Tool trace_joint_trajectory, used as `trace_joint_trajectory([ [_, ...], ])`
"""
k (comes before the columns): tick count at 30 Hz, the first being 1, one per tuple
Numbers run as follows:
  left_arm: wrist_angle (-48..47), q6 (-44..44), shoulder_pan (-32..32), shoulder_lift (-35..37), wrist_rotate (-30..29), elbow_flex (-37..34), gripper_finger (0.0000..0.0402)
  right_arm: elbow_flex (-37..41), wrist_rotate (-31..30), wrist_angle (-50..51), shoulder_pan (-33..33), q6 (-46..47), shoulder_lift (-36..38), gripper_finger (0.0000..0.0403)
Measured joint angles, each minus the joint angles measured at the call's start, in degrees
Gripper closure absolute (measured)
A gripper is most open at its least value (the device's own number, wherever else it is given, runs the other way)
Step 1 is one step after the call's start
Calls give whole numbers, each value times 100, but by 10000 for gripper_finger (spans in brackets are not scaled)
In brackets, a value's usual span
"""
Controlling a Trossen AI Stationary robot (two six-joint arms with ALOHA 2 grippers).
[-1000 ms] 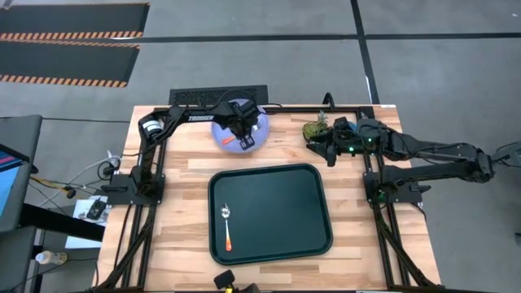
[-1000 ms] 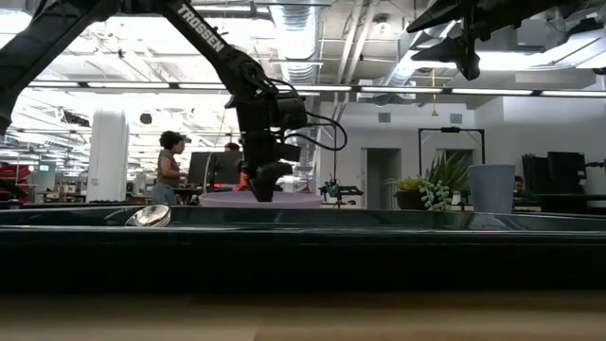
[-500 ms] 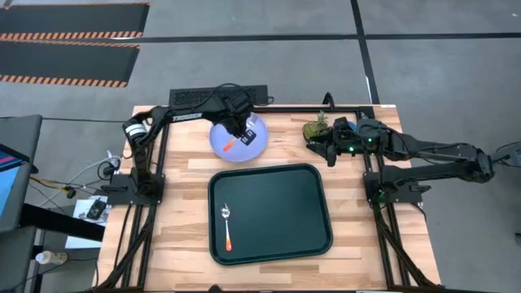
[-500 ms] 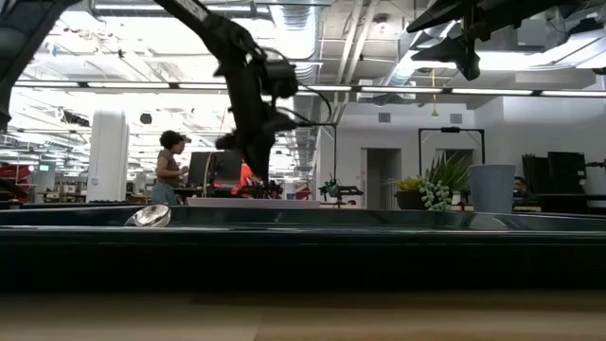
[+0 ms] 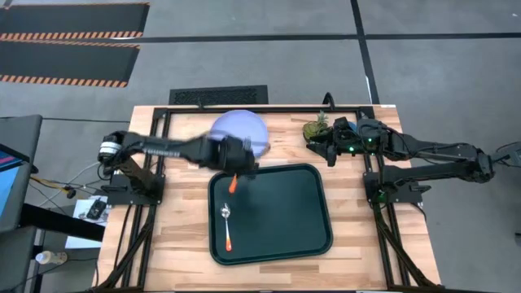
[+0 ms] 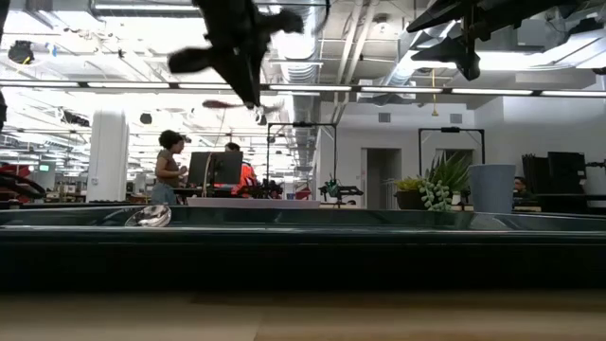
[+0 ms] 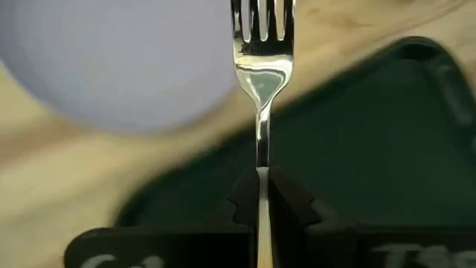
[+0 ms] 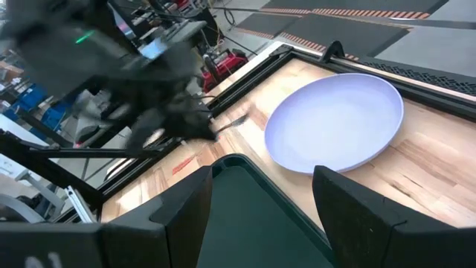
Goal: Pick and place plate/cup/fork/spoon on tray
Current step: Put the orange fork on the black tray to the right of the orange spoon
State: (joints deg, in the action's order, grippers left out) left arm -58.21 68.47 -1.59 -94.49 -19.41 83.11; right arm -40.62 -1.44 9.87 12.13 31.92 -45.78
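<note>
My left gripper (image 5: 238, 161) is shut on the fork (image 7: 262, 74) and holds it in the air over the tray's far left corner. The fork's orange handle (image 5: 233, 184) sticks out toward the table's near edge. The lavender plate (image 5: 240, 129) lies flat on the table just beyond the dark green tray (image 5: 281, 203). The spoon (image 5: 227, 224) lies on the tray's left part. The blue cup (image 6: 490, 188) stands at the far right, beside a potted plant (image 5: 316, 129). My right gripper (image 5: 328, 153) is open and empty above the far right of the table. My left gripper pinches the top of the fork's handle, just behind the silver metal neck, between its two fingertips. The fork runs along the fingers, tines pointing away from the gripper. It is lifted clear of plate and tray. The fingers leave the neck in view.
Black frame rails (image 5: 155, 175) run along the table's left and right sides and far edge. The plant stands close to my right gripper. The tray's middle and right part (image 5: 293, 220) are bare. People (image 6: 170, 166) stand in the room beyond the table.
My left gripper has risen from the plate with the fork and swung toward the table's near edge, to above the tray's far left corner. The fork has been lifted clear of the plate. My right arm has kept still.
</note>
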Motion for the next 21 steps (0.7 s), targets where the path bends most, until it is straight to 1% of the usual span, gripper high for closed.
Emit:
trace_joint_trajectory([
  [5,-40,1972,-1115,-189,-651,2,401,0,21,11,-12,2,0,143],
  [7,-142,2565,-1435,-377,-641,2,401,0,21,11,-12,2,0,143],
  [9,-103,3033,-1689,-589,-499,2,401,0,21,17,-12,4,0,143],
  [12,50,3598,-2003,-896,-323,2,401,-2,31,40,-10,18,0,143],
  [15,303,4053,-2209,-1119,-286,2,401,-2,113,92,-9,20,0,143],
  [21,465,4419,-2382,-1381,-206,13,401,-2,150,89,-9,18,0,143],
])
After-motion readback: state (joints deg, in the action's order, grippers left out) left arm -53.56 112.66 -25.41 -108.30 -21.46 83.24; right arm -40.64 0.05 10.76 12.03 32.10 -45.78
